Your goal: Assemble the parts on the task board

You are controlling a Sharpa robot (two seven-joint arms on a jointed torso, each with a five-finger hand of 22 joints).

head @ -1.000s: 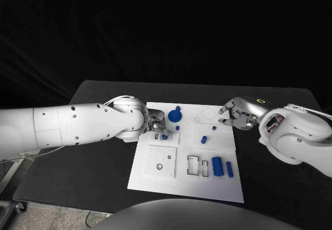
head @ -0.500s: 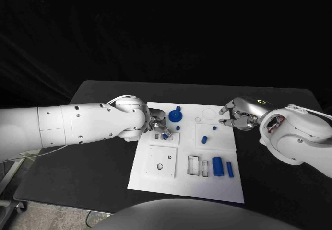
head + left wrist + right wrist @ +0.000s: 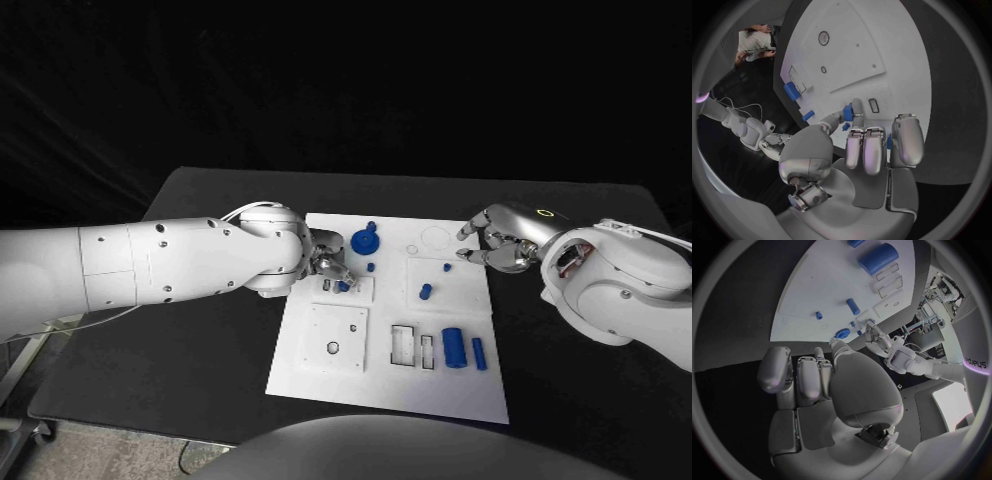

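A black table (image 3: 202, 300) with rounded corners carries the white task board (image 3: 433, 385), a rectangular plate lying flat near the table's middle, its long side running away from the robot. The board's near edge stops short of the table's front edge, dark tabletop showing on both sides.

Looks like a robot lab: black desk (image 3: 216, 330) w/ dark curtains behind it, white test board (image 3: 389, 385) on it, cables (image 3: 736, 107) & gear at the side.
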